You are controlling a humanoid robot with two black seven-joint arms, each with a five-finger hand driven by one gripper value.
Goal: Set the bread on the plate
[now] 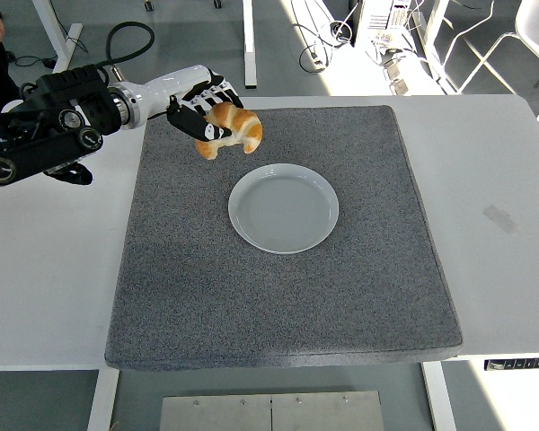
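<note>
Head view shows the left hand (200, 109) with its fingers closed around the croissant (230, 129), which hangs in the air above the grey mat (278, 296). The white plate (284, 208) lies to the right of the hand and nearer to the table's front edge, and it is empty. The croissant appears beside the plate's far-left rim, not over its middle. I judge the coming move must carry it right and toward the robot, then down. The right hand is not visible.
</note>
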